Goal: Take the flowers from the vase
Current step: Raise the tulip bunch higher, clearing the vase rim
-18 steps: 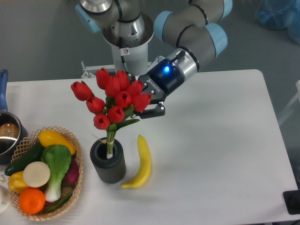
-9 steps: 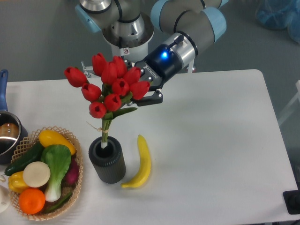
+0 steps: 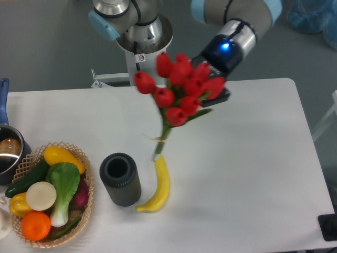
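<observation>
flowers point(image 3: 181, 87) in gripper point(image 3: 218, 90), stem ends clear of vase point(image 3: 120, 179)

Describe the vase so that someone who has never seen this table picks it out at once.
Start at the woven basket of vegetables at the table's front left corner. Just to its right stands the vase, with the banana lying on its other side. It is a short dark cylinder with a ribbed upper band and an open round mouth, the only upright dark thing among colourful produce.
</observation>
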Tool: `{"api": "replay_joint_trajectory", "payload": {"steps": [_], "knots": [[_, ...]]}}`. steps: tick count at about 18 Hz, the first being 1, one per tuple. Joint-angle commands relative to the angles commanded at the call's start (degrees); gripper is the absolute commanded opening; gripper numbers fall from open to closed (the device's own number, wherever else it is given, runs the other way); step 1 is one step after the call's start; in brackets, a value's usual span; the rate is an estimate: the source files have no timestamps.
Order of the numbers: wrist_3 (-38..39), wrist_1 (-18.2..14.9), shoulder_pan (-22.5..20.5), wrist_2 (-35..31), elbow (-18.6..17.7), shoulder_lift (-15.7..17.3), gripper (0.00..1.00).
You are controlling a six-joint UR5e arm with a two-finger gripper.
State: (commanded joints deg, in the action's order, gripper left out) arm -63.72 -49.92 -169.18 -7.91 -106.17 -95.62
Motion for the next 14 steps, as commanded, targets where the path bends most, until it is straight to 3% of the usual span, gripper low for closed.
{"api": "replay_joint_trajectory", "payload": {"steps": [3,14], "knots": [[-1.6,0.3,-2.5,-0.2,-0.1,-2.5,0.22],[-2.5,0.3,-4.8,-0.9,-0.7,-2.6,0.22]]}}
